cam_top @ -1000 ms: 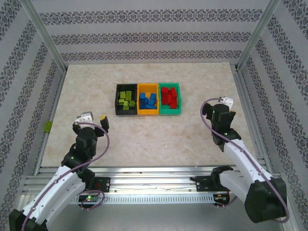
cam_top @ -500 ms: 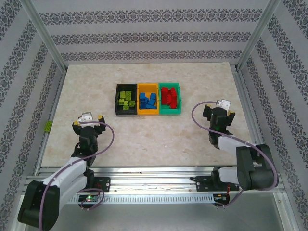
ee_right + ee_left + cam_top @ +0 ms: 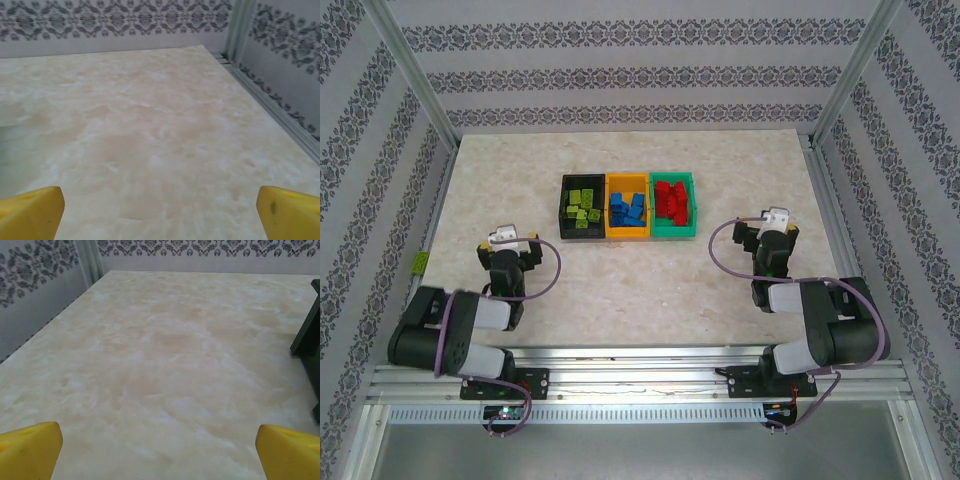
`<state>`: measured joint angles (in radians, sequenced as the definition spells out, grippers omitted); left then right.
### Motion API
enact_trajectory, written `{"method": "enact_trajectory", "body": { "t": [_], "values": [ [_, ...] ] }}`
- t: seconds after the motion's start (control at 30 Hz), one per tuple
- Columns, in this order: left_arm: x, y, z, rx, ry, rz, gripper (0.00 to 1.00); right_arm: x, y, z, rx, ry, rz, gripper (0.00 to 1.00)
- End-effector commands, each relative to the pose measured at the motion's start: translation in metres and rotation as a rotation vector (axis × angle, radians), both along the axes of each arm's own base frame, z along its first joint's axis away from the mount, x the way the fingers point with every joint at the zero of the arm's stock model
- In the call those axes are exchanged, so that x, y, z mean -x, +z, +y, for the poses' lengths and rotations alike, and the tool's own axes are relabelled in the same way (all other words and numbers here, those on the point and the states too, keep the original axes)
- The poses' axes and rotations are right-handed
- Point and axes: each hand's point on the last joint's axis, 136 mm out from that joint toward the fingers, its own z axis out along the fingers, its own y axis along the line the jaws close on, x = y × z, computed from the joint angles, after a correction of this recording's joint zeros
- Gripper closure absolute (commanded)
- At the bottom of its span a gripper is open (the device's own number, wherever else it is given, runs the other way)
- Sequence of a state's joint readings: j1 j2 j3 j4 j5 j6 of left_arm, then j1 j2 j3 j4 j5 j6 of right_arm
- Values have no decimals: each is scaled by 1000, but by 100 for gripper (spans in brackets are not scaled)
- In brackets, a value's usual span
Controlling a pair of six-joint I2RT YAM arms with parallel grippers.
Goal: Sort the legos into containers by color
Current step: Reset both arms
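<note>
— Legos, where?
— All binned. Lime green legos (image 3: 582, 208) in black bin (image 3: 563, 210), blue legos (image 3: 627, 208) in orange bin (image 3: 628, 235), red legos (image 3: 670, 198) in green bin (image 3: 675, 233). Bins touching in a row, L to R, mid-table toward far side.
— Grippers?
— Left gripper (image 3: 160, 447): yellow fingers (image 3: 30, 449) spread wide, low over bare table (image 3: 620, 290), near L front. Right gripper (image 3: 160, 207): same, spread wide, R side. Both well apart from bins.

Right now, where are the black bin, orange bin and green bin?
black bin (image 3: 563, 206), top external view, left wall.
orange bin (image 3: 628, 236), top external view, near rim.
green bin (image 3: 675, 234), top external view, near rim.
</note>
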<state>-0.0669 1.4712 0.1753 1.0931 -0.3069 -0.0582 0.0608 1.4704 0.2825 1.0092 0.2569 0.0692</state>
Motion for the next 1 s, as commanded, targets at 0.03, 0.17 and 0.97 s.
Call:
{"method": "enact_trajectory", "body": {
  "t": [0.03,0.17,0.97],
  "values": [
    [-17,25,-7,-6,-62,-109,1,-4,2,9,10,67,-57,2],
    [-22,20,-13,4,-110,-93,1,-16,0,10,10,69,-13,2],
    [-39,6,-11,-2,-102,-17,1,-17,-2,15,17,99,8,2]
  ]
}}
